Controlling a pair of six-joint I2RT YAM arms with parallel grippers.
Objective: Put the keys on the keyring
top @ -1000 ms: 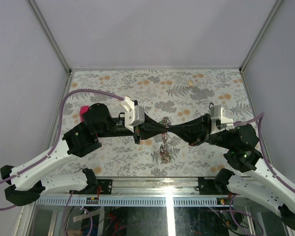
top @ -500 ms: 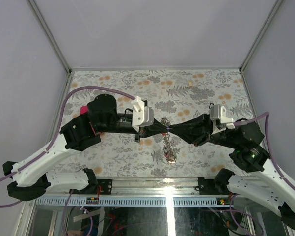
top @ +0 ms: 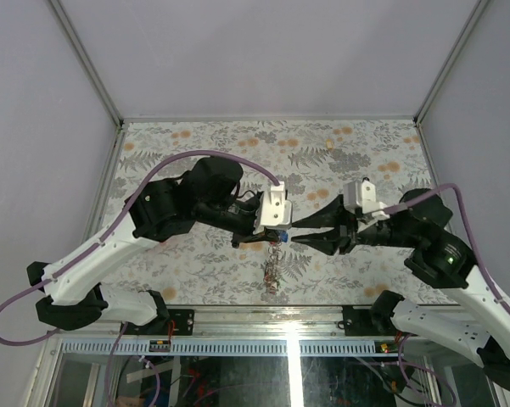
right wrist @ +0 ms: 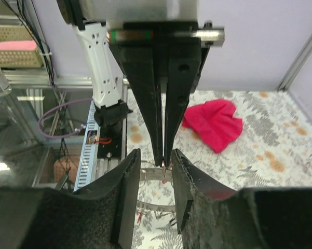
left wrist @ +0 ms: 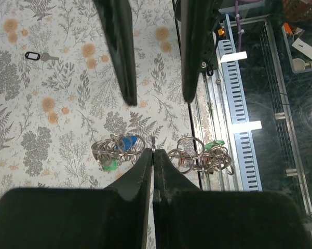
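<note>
1. Left gripper is pinched shut on the keyring over the middle of the table; keys dangle beneath.
2. Right gripper is part-open just short of the left's tips, gripping nothing.
3. We read this as ring held ready, right arm free.
4. Loose key, black tag, lies flat, well apart from the bunch.
5. Next: move the right in and pinch the ring, then let go with the left.

parted right end effector, keyring, magenta cloth
</note>
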